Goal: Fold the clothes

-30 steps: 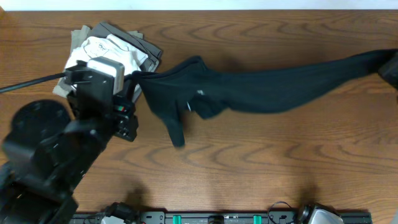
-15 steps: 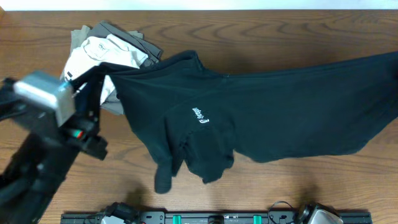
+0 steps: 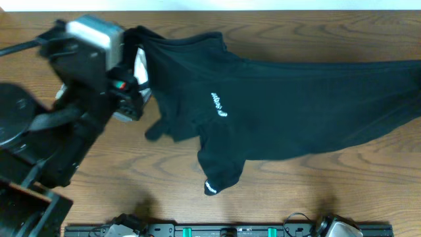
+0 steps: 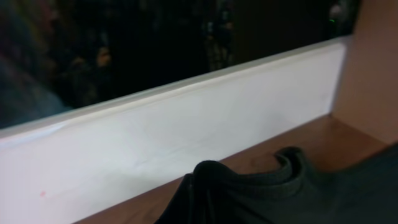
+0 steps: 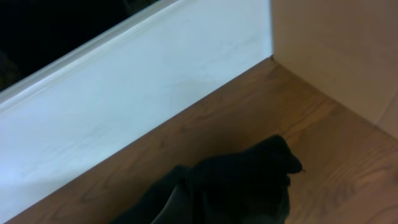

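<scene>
Wood bench (image 3: 296, 191), with a white board (image 4: 186, 137) along the far edge and a black rail (image 3: 230, 231) along the near edge.

Your black shirt (image 3: 296, 112) is held up above the bench, stretched between both pincers. It runs from the upper left corner out past the right edge of the overhead view.
- Chest side is up and the white logo (image 3: 219, 104) is readable, left of centre.
- One sleeve (image 3: 220, 168) points toward the near edge, with the white mark (image 3: 210, 187) at its cuff.

Left pincer (image 3: 130, 41): clamped tight on the shirt's upper left corner. The left wrist view shows only a black fabric edge at the bottom of frame, with the fingers hidden under it. The left arm covers most of the left side of the bench.

Right pincer: outside the overhead view. Its wrist camera shows a bunched end of the shirt at bottom centre, right where the fingers sit, so it is closed on the cloth too. The fingers themselves aren't visible. A tan panel (image 5: 336, 56) meets the white board in the corner behind.

White folded garment (image 3: 141, 66): only a sliver shows between the left arm and the shirt's left edge. The shirt overlaps it, or hangs just beside it. You can't tell which.
</scene>
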Controlling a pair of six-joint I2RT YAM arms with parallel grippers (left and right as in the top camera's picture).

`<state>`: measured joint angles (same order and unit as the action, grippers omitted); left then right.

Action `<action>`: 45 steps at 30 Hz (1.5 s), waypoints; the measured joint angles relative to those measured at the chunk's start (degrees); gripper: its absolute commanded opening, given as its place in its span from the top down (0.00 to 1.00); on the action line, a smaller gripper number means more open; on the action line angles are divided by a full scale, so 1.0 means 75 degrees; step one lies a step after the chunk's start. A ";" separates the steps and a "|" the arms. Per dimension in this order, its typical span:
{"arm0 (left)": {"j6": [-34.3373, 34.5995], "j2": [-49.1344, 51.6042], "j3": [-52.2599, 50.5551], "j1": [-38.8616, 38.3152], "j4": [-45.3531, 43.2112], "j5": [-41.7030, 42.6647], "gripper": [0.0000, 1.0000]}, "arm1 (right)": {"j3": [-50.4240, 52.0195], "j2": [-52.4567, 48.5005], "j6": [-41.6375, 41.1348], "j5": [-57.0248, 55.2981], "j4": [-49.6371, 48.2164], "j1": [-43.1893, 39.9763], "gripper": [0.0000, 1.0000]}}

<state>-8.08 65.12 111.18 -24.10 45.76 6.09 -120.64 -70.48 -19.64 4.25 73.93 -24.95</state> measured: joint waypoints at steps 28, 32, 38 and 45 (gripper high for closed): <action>-0.0618 -0.0114 0.1953 -0.0527 0.0799 -0.0525 0.94 | -0.1612 0.0484 0.0108 -0.1303 0.1416 -0.0064 0.99; -0.0650 -0.0096 0.2416 -0.0548 0.1247 -0.0525 0.94 | -0.1810 0.0463 0.0108 -0.1343 0.1539 -0.0064 0.99; -0.0702 -0.0210 0.3115 -0.0548 0.1842 -0.0522 0.94 | -0.2218 0.0469 0.0108 -0.1343 0.1856 -0.0064 0.99; -0.0731 -0.0204 0.3281 -0.0548 0.2299 -0.0527 0.94 | -0.2314 0.0469 0.0108 -0.1343 0.2098 -0.0064 0.99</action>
<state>-13.56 63.59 135.79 -28.21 63.00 2.13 -137.99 -66.96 -18.83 -5.82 89.67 -25.43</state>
